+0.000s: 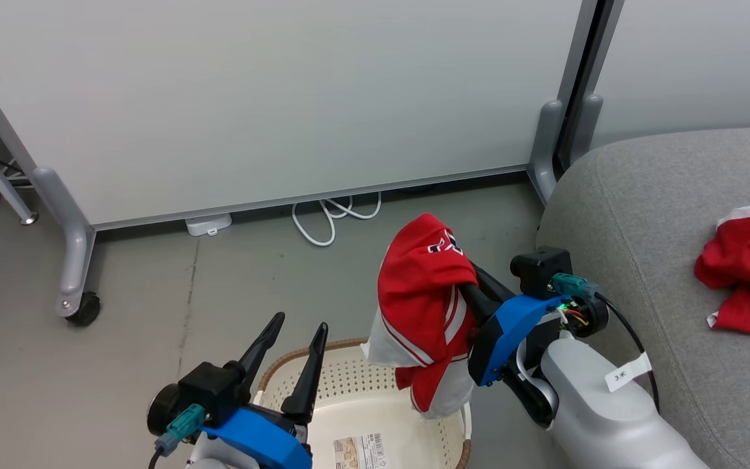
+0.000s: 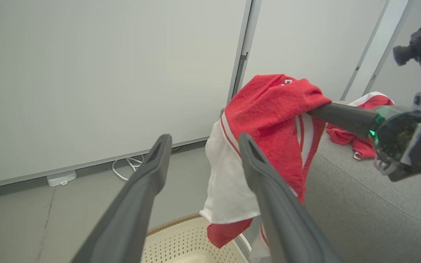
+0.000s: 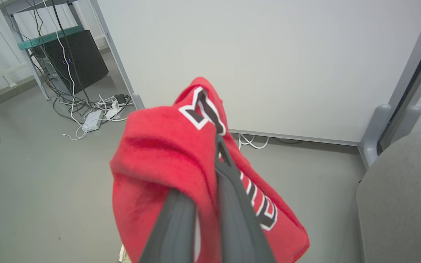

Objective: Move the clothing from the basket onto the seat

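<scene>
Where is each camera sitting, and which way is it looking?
Head: on the robot's head, facing forward and down at basket, floor and seat; shows open left gripper and right gripper shut on a garment.
Left wrist: on the left arm, facing along its spread fingers toward the garment and panel.
Right wrist: on the right arm, facing along its garment-draped fingers toward the panel.
Shared: head and left wrist both see a second garment on the seat.

White partition panel (image 1: 271, 98), looped white cable (image 1: 331, 225), black caster (image 1: 85, 311)
</scene>
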